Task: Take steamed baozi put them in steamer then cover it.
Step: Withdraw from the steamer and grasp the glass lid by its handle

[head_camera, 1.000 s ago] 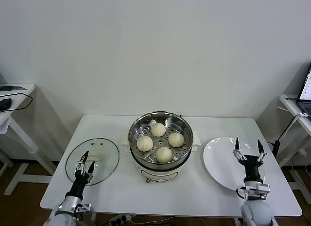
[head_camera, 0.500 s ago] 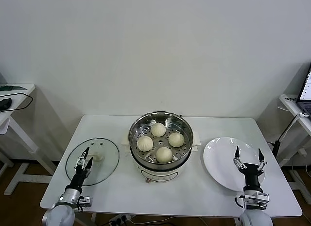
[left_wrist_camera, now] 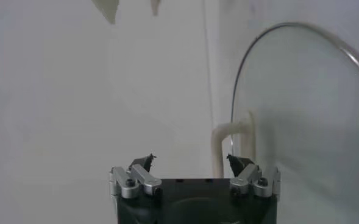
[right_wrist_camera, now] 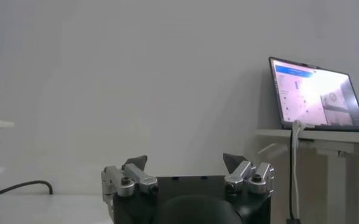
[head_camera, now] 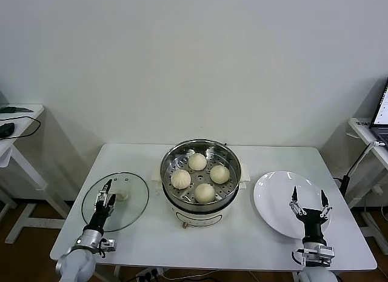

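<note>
The steamer (head_camera: 232, 161), a shiny steel pot on a cream body, stands mid-table with several cream-white baozi (head_camera: 205, 191) resting on its perforated insert. Its clear glass lid (head_camera: 131, 197) lies flat on the table to the left, cream handle (head_camera: 121, 194) up. My left gripper (head_camera: 108, 194) hovers open over the lid's near part, close to the handle; in the left wrist view the handle (left_wrist_camera: 227, 137) and the glass lid (left_wrist_camera: 301, 103) lie just beyond my open gripper (left_wrist_camera: 191, 160). My right gripper (head_camera: 310, 197) stands open and empty above the white plate (head_camera: 273, 194).
The white table (head_camera: 145, 236) carries everything. A side table with a black cable (head_camera: 18, 127) stands at far left. At far right is a desk with a laptop (right_wrist_camera: 316, 94). A white wall rises behind.
My right gripper has drawn back towards the near table edge, staying open. My left gripper has edged a little farther over the lid.
</note>
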